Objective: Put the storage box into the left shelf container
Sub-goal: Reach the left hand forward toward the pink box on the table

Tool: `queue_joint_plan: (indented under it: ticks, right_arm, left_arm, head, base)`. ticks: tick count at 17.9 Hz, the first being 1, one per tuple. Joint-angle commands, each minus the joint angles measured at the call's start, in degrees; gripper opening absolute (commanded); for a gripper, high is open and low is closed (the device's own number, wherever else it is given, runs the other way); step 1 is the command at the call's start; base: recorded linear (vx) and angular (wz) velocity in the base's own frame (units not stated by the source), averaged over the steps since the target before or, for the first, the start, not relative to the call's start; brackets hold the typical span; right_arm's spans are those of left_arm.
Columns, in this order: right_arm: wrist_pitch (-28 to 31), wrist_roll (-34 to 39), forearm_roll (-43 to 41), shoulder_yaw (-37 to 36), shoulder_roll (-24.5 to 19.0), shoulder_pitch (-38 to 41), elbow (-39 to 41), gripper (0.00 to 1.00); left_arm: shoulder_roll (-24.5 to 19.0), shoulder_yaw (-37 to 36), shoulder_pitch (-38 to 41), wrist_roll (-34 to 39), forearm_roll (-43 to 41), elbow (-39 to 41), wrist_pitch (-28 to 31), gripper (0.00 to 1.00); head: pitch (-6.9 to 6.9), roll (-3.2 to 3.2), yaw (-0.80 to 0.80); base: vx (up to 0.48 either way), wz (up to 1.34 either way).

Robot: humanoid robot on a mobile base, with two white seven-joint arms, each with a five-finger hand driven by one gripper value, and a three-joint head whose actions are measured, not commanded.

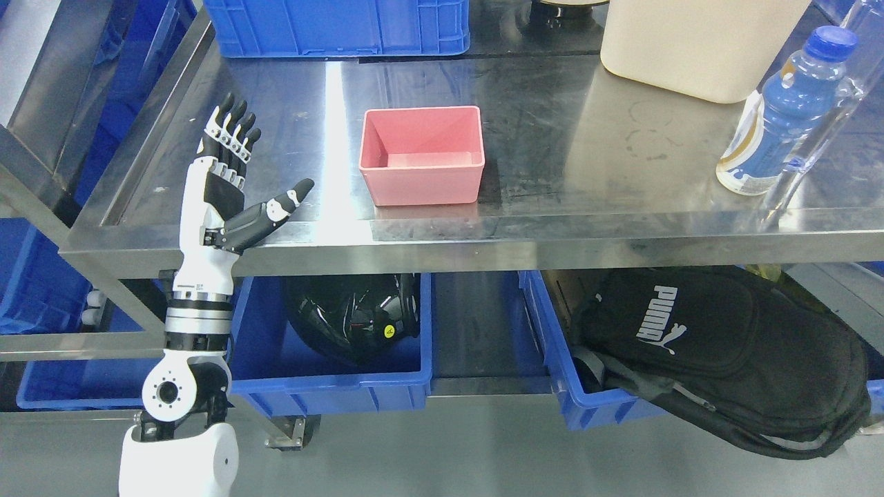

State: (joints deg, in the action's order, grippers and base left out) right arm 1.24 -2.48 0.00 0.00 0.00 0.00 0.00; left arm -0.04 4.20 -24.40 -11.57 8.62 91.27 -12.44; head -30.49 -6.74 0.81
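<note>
A stainless steel table [621, 228] with a scuffed, reflective top carries bright streaks of overhead light. Under it a lower shelf [476, 331] is in shadow. The floor [483, 455] beneath is smooth grey. More steel framing [41, 138] stands alongside.

Bare steel tabletop [594, 138] around pink box [421, 155], bottle [780, 117] well right
</note>
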Motion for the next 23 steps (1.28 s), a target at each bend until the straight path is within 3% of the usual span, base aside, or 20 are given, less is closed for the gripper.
queue_joint_plan:
  ticks: [1,3,6,10,14,18,20,23]
  right_arm:
    - [-0.01,0.02,0.09,-0.27,1.00,0.53,1.00,1.00]
    - [-0.01,0.02,0.09,-0.27,1.00,0.53,1.00,1.00]
    - [-0.01,0.02,0.09,-0.27,1.00,0.53,1.00,1.00]
    - [-0.01,0.02,0.09,-0.27,1.00,0.53,1.00,1.00]
    - [-0.01,0.02,0.09,-0.27,1.00,0.53,1.00,1.00]
    - [-0.01,0.02,0.09,-0.27,1.00,0.53,1.00,1.00]
    - [-0.01,0.02,0.09,-0.27,1.00,0.53,1.00,1.00]
    - [-0.01,0.02,0.09,-0.27,1.00,0.53,1.00,1.00]
  left_arm:
    - [-0.96,0.90,0.24,-0.21,0.00,0.31,0.32,1.00]
    - [-0.96,1.25,-0.99,-2.92,0.00,0.31,0.32,1.00]
    - [-1.78,1.78,-8.52,-13.88,-1.92,0.05,3.28,1.00]
    - [-9.17,1.08,-22.06,-27.61,-6.06,-1.09,13.04,1.00]
    - [-12.69,-9.70,-27.70,-33.95,-11.42,-4.34,13.76,1.00]
    - [-12.79,-20.17,-32.98,-42.71,-20.20,-12.05,14.29,1.00]
    - [-12.70,-21.68,-34.21,-46.60,-22.75,-15.14,14.29,0.99]
    - [-11.56,-22.12,-35.01,-46.88,-26.54,-18.05,14.29,0.99]
  head:
    - [0.00,0.00,0.00]
    - [0.00,0.00,0.00]
    - [0.00,0.00,0.00]
    - [0.00,0.00,0.00]
    - [0.00,0.00,0.00]
    - [0.00,0.00,0.00]
    - [0.00,0.00,0.00]
    - [0.00,0.00,0.00]
  base:
    - [0.000,0.00]
    - [0.000,0.00]
    - [0.000,0.00]
    - [0.000,0.00]
    - [0.000,0.00]
    - [0.000,0.00]
    - [0.000,0.00]
    - [0.000,0.00]
